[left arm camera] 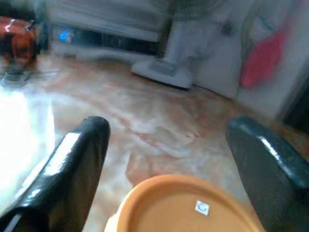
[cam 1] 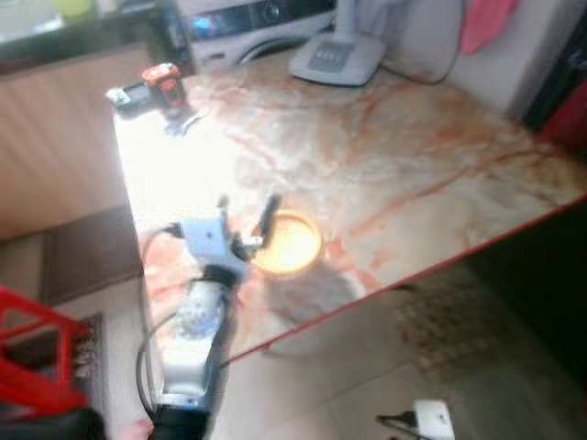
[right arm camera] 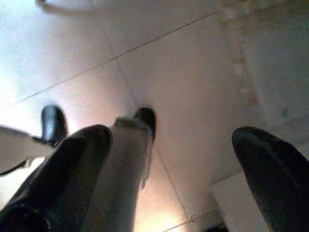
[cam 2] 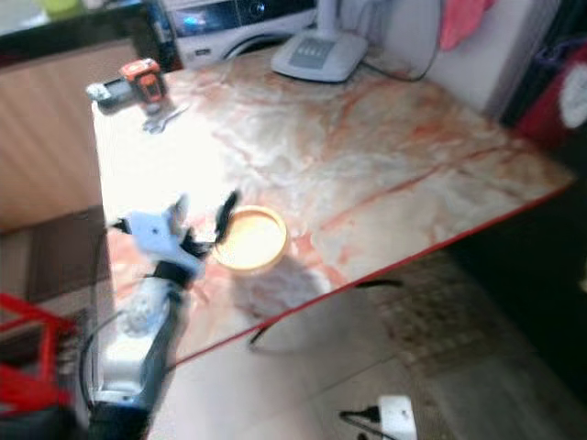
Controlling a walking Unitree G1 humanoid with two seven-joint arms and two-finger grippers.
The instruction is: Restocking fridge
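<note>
A round container with an orange lid stands near the front edge of the marble table. My left gripper is open, raised over the table just left of the container, its fingers reaching toward the lid. In the right wrist view my right gripper hangs open over the tiled floor, holding nothing.
An orange and black power tool lies at the table's far left corner. A white fan base stands at the back, with an appliance behind. A red stool is low on the left. A white plug lies on the floor.
</note>
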